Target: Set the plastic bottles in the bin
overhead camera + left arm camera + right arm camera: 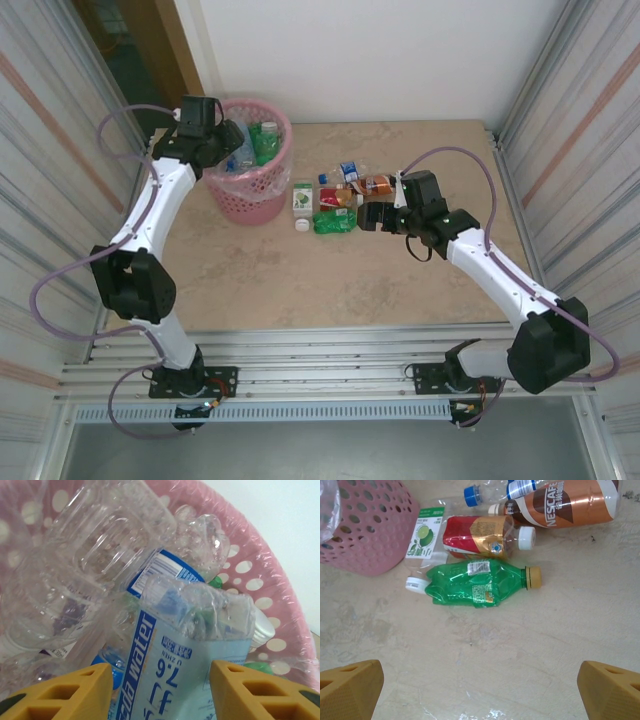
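Note:
My left gripper (232,140) hangs over the pink lattice bin (250,205). In the left wrist view its yellow fingers (95,680) stand apart, and a crushed clear bottle with a blue "soda water" label (185,650) lies just beyond them on other clear bottles (110,545) inside the lined bin (280,595). My right gripper (372,215) is wide open and empty, well above the table beside a crushed green bottle (475,582). Beyond that lie a red-and-gold bottle (480,535), a brown Nescafe bottle (565,502), a clear lime-label bottle (427,537) and a blue-capped clear bottle (490,492).
The loose bottles lie in a cluster (340,195) just right of the bin. Corrugated metal walls close in the table (300,280) on the left and right, and a white wall stands at the back. Bare tabletop stretches from the cluster towards the arm bases.

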Controlling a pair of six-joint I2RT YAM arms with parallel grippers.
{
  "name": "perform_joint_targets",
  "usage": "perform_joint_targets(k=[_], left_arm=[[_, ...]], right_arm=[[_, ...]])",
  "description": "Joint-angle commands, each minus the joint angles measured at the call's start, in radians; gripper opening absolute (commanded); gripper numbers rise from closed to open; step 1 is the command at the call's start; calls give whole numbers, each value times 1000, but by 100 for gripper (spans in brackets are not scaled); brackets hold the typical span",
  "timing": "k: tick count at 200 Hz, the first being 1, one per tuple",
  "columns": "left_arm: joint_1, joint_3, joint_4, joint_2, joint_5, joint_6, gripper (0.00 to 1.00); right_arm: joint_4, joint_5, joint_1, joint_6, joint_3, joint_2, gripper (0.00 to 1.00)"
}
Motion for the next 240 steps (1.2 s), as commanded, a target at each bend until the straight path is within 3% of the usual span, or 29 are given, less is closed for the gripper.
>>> perform_joint_targets(k=[1, 71, 115, 172, 240], left_arm=[[3, 50, -17, -25, 6, 48, 58], [0, -139, 47, -300, -43, 88, 75], [-15, -409, 140, -530, -35, 66, 98], [-10, -769, 219, -800, -35, -37, 99], [2, -918, 188, -939, -79, -61, 99]], right_arm=[[-26, 14, -13, -14, 40, 6, 98], [-73, -20, -34, -54, 72, 61, 98], [-124, -79, -31, -154, 147, 179, 98], [-88, -110, -4, -301, 236, 385, 98], [-60, -222, -29, -392, 400, 631, 98]])
